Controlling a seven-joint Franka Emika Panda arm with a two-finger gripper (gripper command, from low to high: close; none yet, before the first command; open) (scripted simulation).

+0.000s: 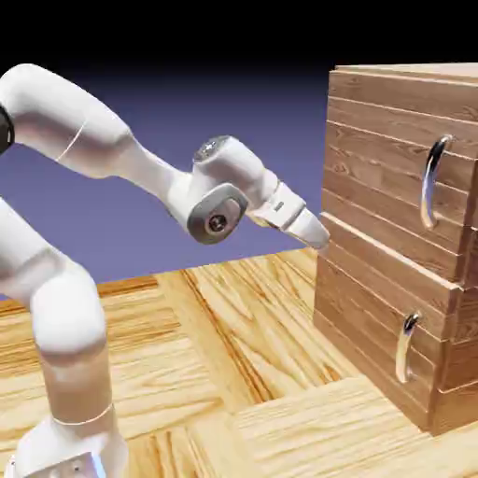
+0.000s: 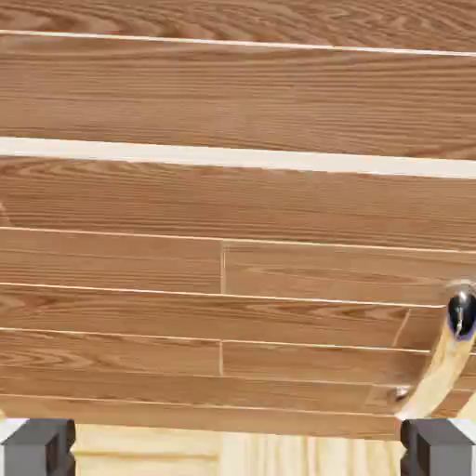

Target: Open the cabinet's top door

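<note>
The brown plank cabinet (image 1: 373,233) stands at the exterior view's right. Its door (image 1: 383,159), the taller upper panel, looks flush and shut, with a long curved silver handle (image 1: 431,182). My gripper (image 1: 316,231) hangs just off the cabinet front's far left edge, at the height of the seam under the door, well short of that handle. In the hand view wood planks fill the picture, and the small silver handle (image 2: 451,349) at the lower right seems to be the lower panel's. The fingertips (image 2: 37,448) stand wide apart with nothing between them: the gripper (image 2: 238,451) is open.
Below the door a shorter panel (image 1: 364,327) juts out slightly and carries a small silver handle (image 1: 406,347). A pale ledge (image 2: 238,156) crosses the hand view. The wooden table (image 1: 233,373) runs under the arm up to the cabinet's foot.
</note>
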